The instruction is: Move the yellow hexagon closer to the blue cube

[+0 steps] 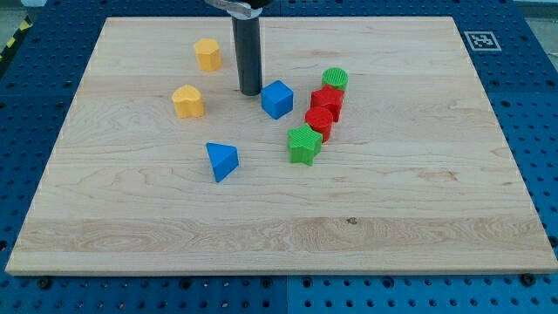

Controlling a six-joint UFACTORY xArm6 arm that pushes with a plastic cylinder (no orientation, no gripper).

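A laboratory or robotics test bench is indicated. A pale wooden board (279,218) is laid on a blue perforated metal table (532,78), of the kind used for mounting fixtures, and a printed fiducial marker (479,39) is fixed at the board's corner.

No words, numbers or brand names can be read anywhere. The only sign is a small black-and-white square marker (478,40), a coded pattern rather than lettering, printed at the corner of the table (392,218) toward the view's top right. The blocks carry no labels.
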